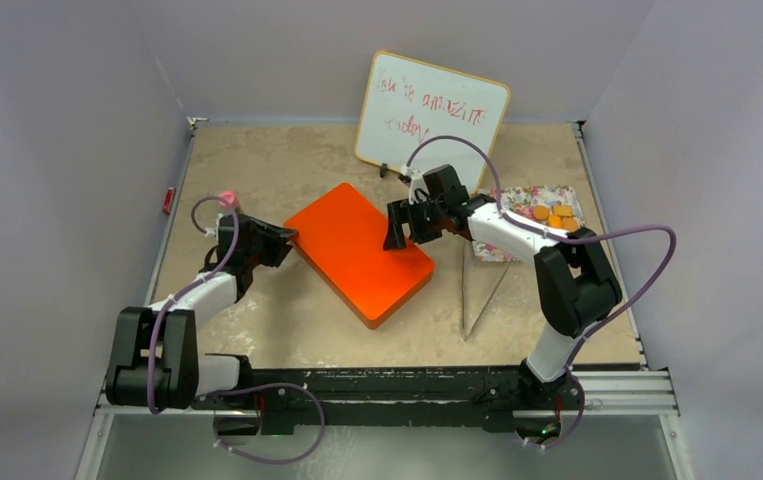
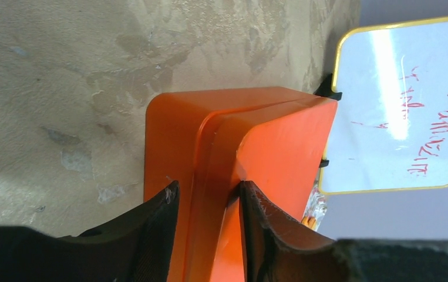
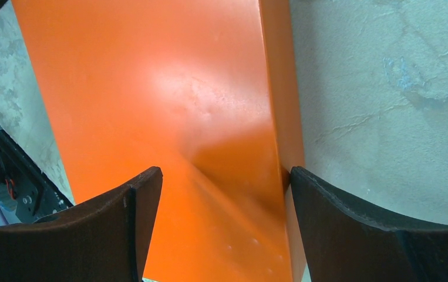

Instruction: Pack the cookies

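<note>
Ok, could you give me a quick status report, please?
Left gripper astride corner of orange box, grip unclear. Right gripper open over its right edge. Cookies on floral tray; box closed.

Robot lab cell: plain grey walls [image 1: 67,120], mounting rail [image 1: 617,385], whiteboard [image 1: 432,110] (red scribbles).

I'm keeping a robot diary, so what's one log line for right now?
orange box: mid-table | left gripper: astride its corner rim | right gripper: open over its edge | cookies: unpacked, on floral tray
</note>
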